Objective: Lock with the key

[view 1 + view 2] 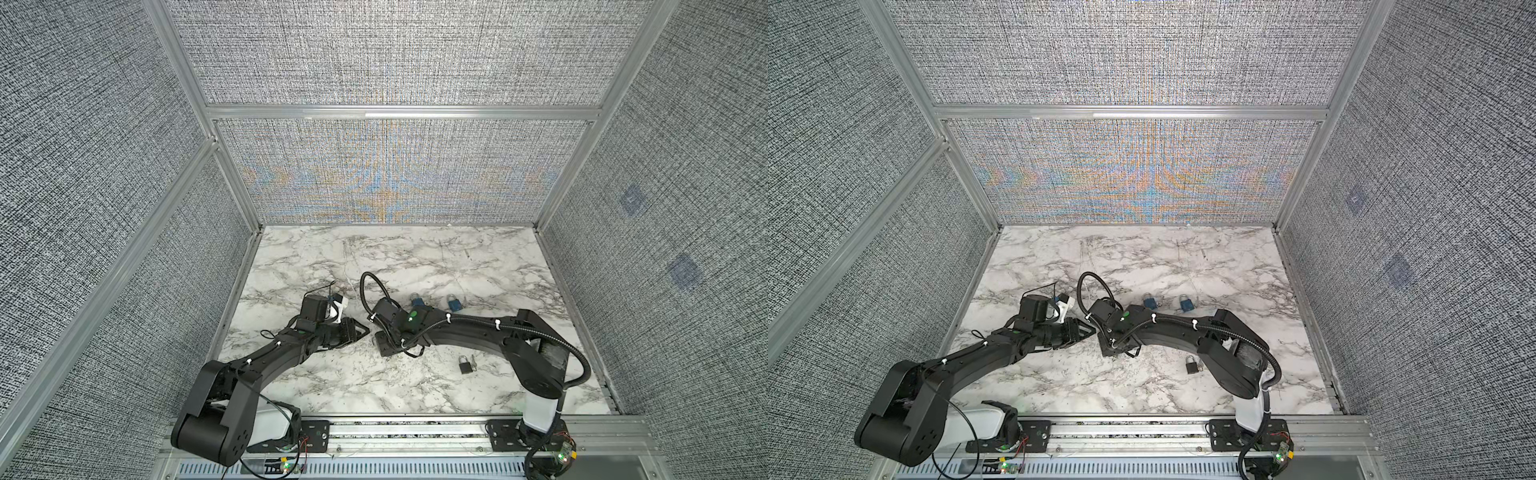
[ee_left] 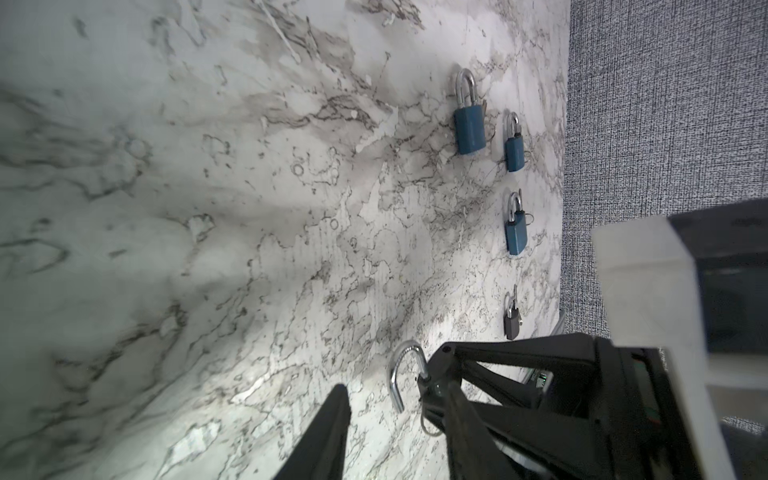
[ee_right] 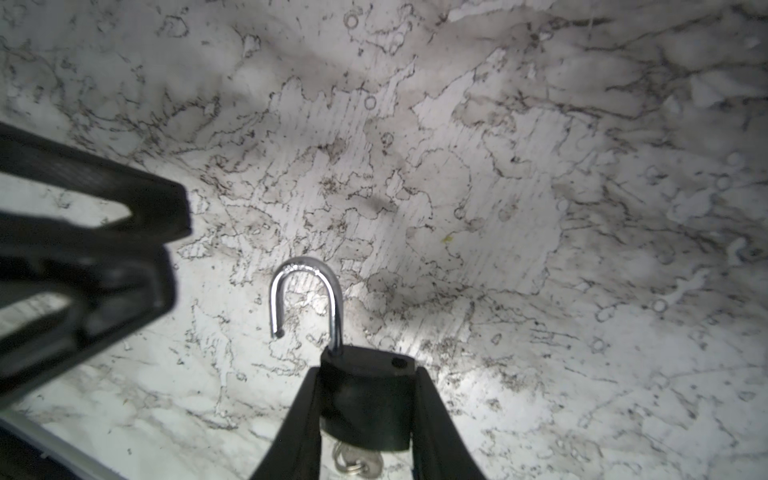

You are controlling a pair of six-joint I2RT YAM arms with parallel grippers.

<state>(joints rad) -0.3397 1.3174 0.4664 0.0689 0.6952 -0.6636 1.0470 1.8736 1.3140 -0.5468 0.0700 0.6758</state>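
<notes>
Padlock [image 3: 365, 399]: small black body, over the near middle of the desk [image 3: 540, 208]; expect it to be dense, rigid and hard to damage.
Right gripper [image 3: 365, 374]: clamped on the padlock's flat sides.
Left gripper [image 3: 176, 243]: jaws apart, empty, just beside the shackle.
Shackle [image 3: 305, 270]: swung open, its free end clear of the hole; the polished steel is probably slippery, so press on its crown.
Key [image 3: 359, 461]: seated under the body; thin and light, so pinch its flat head.
</notes>
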